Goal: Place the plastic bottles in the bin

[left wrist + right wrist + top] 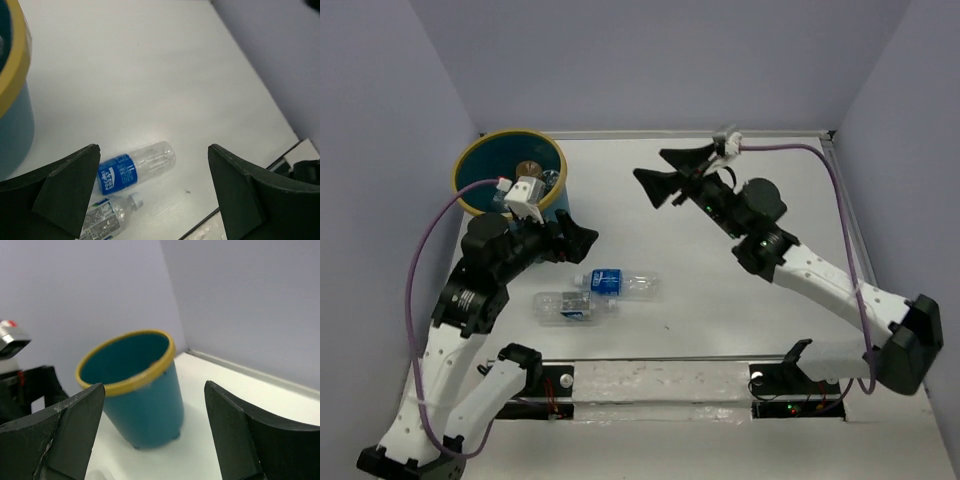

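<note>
Progress looked partial. The round teal-blue bin with a yellow rim [485, 165] stood at the far left corner of the white tabletop [720, 320]. Clear plastic shapes [550, 178] lay inside it, but the left wrist camera [527, 192] covered part of its mouth, so they could not be counted. The left hand [575, 238] hung wide and empty just beside the bin. Near it two small see-through plastic bottles lay on their sides, not yet binned: a blue-labelled bottle [618, 283] and a second bottle [568, 306]. The right hand [655, 168], jaws apart and empty, hovered well right of the bin.
</note>
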Robot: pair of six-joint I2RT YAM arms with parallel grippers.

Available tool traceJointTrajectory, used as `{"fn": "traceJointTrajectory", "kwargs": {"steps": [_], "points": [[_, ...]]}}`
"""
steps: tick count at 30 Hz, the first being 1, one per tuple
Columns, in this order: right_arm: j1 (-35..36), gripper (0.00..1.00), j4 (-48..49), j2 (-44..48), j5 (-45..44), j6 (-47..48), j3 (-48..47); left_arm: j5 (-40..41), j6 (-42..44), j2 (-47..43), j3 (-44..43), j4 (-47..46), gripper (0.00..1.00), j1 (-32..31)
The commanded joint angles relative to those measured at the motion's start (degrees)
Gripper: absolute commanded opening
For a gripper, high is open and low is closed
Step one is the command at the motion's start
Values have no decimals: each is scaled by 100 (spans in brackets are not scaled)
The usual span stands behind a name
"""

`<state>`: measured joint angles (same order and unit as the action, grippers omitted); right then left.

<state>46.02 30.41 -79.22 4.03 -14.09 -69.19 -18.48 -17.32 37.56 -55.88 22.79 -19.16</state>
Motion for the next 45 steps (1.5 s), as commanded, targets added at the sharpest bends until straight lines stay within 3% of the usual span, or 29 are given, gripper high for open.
{"fn": "traceJointTrajectory", "kwargs": {"steps": [1,6,11,13,16,19,22,29,45], "points": [[-137,85,-421,1169,-727,-41,1915,133,475,567,95,59,99,-377],[-190,85,-1256,2715,-1027,-410,3312,1028,852,1393,-186,217,99,-1343],[-190,84,-1880,3588,-1045,-815,3947,2179,1502,2613,-327,490,99,-2835],[-190,84,-2073,3974,-1001,-885,4132,2305,1670,3009,-274,342,99,-3154],[-190,84,-2311,4379,-957,-903,4247,2129,1286,3371,-415,218,99,-3182],[-190,84,-2785,5063,-1062,-885,4326,2234,321,3687,-591,182,99,-3182],[-190,84,-3014,5390,-1071,-876,4423,2059,133,3662,-477,112,99,-3217],[-190,84,-3358,5813,-852,-1043,4519,1646,1019,3924,-327,296,99,-3401],[-190,83,-3402,5681,-447,-1052,4484,2375,2154,4734,-319,-28,99,-3569]]}}
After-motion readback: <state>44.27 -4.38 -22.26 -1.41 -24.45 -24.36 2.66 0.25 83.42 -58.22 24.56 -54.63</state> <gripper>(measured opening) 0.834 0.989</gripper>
